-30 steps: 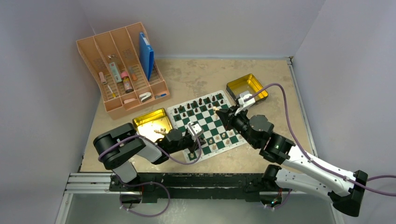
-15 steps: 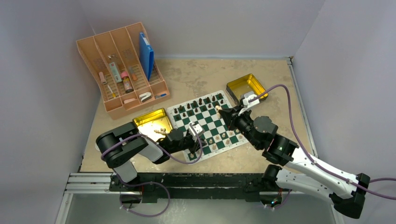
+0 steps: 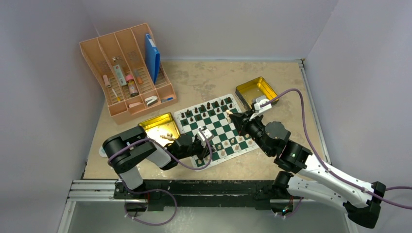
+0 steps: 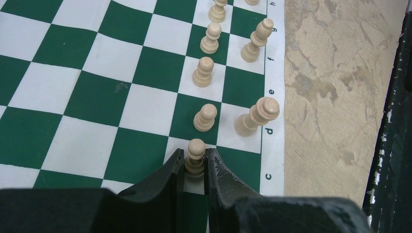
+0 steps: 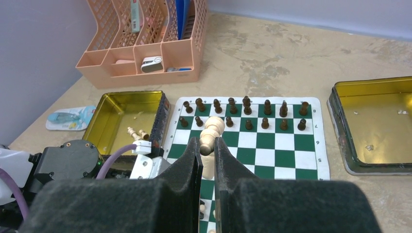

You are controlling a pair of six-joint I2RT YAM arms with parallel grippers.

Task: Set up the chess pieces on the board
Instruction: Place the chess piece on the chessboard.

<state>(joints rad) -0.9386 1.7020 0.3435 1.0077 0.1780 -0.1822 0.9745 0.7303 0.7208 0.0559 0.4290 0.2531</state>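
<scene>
While the left gripper (image 4: 195, 166) pinched a pale pawn (image 4: 196, 148) upright at the board (image 4: 145, 70) square beneath it, the right gripper (image 5: 208, 148) clamped another pale piece (image 5: 212, 130) aloft, likely for placing.

Green-and-white checkered board (image 4: 92, 97), tan chess pieces (image 4: 205, 118)

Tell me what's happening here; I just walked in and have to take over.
A chess board is being set up. The left gripper is shut on a light pawn in line with the other light pawns. The right gripper holds a larger light piece above the board. Dark pieces stand along its far side.
</scene>
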